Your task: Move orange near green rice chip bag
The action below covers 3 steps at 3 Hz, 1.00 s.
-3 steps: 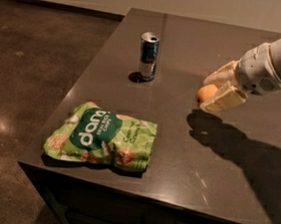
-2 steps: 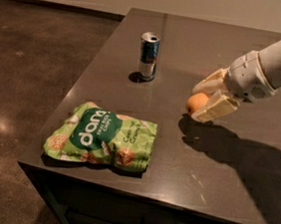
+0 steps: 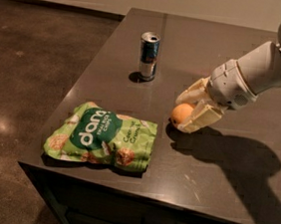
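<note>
The orange (image 3: 181, 114) is a small round fruit between the cream fingers of my gripper (image 3: 186, 112), low over the dark table. The gripper is opening around it, and the white arm comes in from the upper right. The green rice chip bag (image 3: 103, 136) lies flat near the table's front left corner, a short gap to the left of the orange. Its dark green oval with white "dang" lettering faces up.
A blue and silver drink can (image 3: 149, 55) stands upright toward the back of the table (image 3: 223, 183), behind the bag and left of the gripper. The table's left edge and front edge run close to the bag. Dark floor lies to the left.
The gripper has carried the orange to the left and toward the front of the table, closer to the green bag. The bag and the can have not moved.
</note>
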Each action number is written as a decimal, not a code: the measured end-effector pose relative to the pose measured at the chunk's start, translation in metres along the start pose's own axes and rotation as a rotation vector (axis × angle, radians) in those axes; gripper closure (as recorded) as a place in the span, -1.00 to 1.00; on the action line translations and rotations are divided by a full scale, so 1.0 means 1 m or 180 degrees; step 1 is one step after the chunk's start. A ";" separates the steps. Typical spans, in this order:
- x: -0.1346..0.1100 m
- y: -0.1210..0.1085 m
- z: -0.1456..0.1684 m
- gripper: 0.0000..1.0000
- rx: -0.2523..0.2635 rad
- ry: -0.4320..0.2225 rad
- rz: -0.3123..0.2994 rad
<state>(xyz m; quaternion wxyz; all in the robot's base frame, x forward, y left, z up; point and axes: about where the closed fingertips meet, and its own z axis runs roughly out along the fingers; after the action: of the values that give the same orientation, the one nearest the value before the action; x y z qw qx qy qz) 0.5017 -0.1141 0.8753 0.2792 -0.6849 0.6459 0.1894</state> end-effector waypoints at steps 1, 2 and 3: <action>-0.001 0.007 0.014 0.16 -0.0138 0.0008 0.0044; 0.000 0.009 0.020 -0.28 -0.0225 0.0017 0.0080; -0.001 0.010 0.022 -0.76 -0.0229 0.0016 0.0073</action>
<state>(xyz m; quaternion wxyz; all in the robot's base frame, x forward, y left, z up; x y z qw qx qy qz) 0.4944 -0.1000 0.8577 0.2506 -0.6875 0.6471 0.2140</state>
